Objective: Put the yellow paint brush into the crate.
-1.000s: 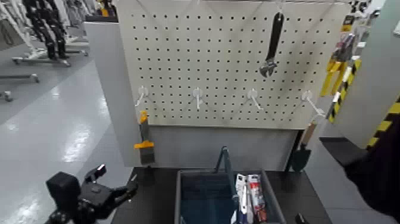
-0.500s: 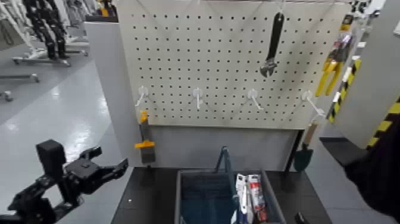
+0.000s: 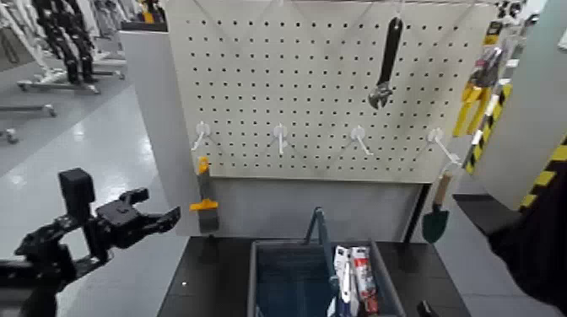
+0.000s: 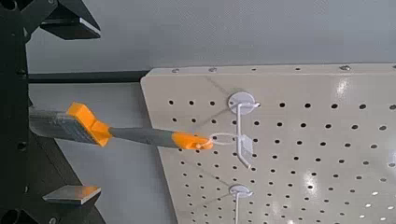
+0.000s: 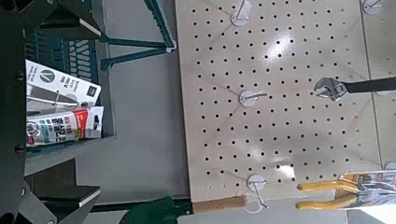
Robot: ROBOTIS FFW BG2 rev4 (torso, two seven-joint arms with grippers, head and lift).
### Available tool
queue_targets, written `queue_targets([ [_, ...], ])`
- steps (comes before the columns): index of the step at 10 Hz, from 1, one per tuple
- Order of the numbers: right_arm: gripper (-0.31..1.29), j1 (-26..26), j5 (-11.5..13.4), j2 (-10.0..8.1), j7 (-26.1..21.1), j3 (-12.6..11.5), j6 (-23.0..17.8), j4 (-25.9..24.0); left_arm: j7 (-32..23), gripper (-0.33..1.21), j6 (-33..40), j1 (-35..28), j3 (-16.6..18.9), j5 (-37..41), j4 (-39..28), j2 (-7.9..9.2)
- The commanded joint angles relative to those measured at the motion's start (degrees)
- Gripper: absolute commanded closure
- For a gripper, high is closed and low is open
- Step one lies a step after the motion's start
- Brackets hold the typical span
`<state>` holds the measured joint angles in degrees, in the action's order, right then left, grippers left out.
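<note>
Brush [image 3: 205, 196] with orange-yellow trim is hung at the left end of the pegboard [image 3: 323, 88], from the lowest row's outermost hook [image 3: 201, 135], its handle uppermost and its greyish bristles pointed down. The long axis is thus close to vertical, and the orange ferrule band is set across it just above the bristles. The left hand [image 3: 160, 212] is held beside it, a little way off on the robot's left and at about the height of the band and bristles; by it the brush can be reached far more readily than by the right hand [image 3: 426, 308], which is only partly seen low down beyond the crate [image 3: 283, 243]. In the left wrist view the two fingers are spread wide, with nothing pinched between them, and the bristle end is seen lying toward the gap. The approach, it is judged, should therefore be made sideways, across the hanging length, so that the brush is closed on from both flanks near the band. If the bristles were pushed instead, the brush could be set swinging on its loop. Once gripped, it would have to be raised and eased off the hook's tip before being carried to the crate on the dark worktop [image 3: 202, 274], where the open side away from the packaged goods [image 3: 356, 274] seems the natural place for it.
</note>
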<state>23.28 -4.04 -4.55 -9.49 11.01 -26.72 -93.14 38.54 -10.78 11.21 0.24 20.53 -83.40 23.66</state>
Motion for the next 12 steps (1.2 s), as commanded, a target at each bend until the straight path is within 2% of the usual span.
queue_targets([
  [1,0.13,-0.1,0.0,0.07,0.0,0.2,0.0,0.1,2.3,0.13,-0.1,5.8,-3.9,0.3,5.3,0.77],
  [5,0.13,-0.3,0.0,0.16,0.0,0.3,0.0,0.2,5.8,0.13,1.6,14.2,-11.0,0.8,14.0,1.03],
  [12,0.13,-0.6,-0.1,0.07,0.0,0.7,-0.1,0.3,9.3,0.14,3.4,21.7,-18.2,2.1,21.6,-0.28],
])
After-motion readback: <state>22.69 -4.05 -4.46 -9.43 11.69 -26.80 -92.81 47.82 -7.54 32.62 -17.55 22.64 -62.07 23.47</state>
